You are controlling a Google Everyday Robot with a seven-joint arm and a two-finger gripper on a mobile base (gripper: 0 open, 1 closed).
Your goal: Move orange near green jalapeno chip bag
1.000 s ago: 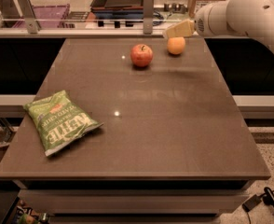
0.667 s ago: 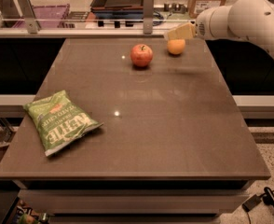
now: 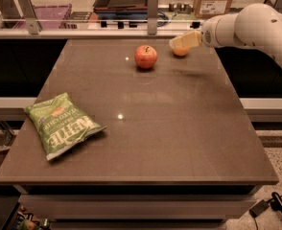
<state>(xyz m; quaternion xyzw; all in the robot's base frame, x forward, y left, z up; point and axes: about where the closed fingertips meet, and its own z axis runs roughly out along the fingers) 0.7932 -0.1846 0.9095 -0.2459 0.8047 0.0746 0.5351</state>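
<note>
At the near left of the worktop [image 3: 179, 128] lies the green jalapeno chip bag [image 3: 62, 124], flat and slightly askew, a crinkly, light thing that a passing nudge would likely shift. Well apart from it, towards the far edge and about mid-width, stands a red apple [image 3: 146, 56] with its stem up. Just to the right of the apple sits the orange [image 3: 181, 51], on the worktop near the far right corner, its upper part hidden. The hand [image 3: 182, 41] hangs right over it, reaching in from the white arm [image 3: 256, 25] at the right; how wide or narrow the hand stands cannot be told. The orange looks firm, fairly light and smooth-skinned, so it should bear a steady squeeze, but being round it may roll or slip; a hold across its widest middle seems safest.
</note>
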